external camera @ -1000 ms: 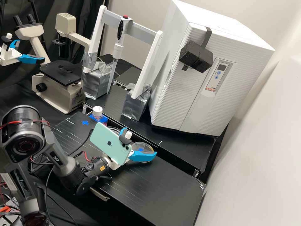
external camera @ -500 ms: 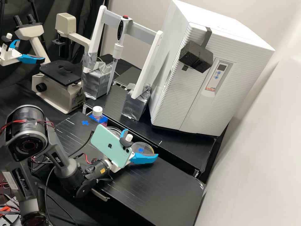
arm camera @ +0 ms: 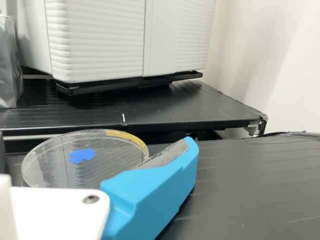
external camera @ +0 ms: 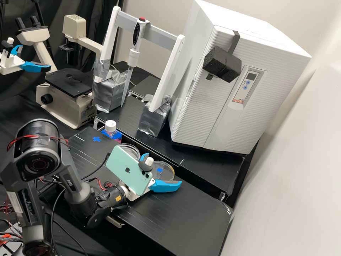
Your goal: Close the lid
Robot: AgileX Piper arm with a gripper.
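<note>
In the high view my gripper stands low over the bench, its two blue fingers spread apart. A clear round dish piece with a yellow edge strip lies flat just beyond, partly behind it; whether it is the lid or the base I cannot tell. Other clear round dishware sits behind the phone. In the wrist view, one blue finger of my gripper overlaps the edge of the clear piece, and a blue mark shows through that piece. Contact between finger and dish cannot be made out.
A mint-green phone is fixed on the gripper. A capped bottle stands at the bench's far edge. On the raised shelf behind are a white pipette frame and a large white cabinet. A microscope stands at the back left.
My gripper and arm have shifted a little to the right and towards the bench's near edge. More of the dishware behind the phone now shows, and the fingers remain apart.
</note>
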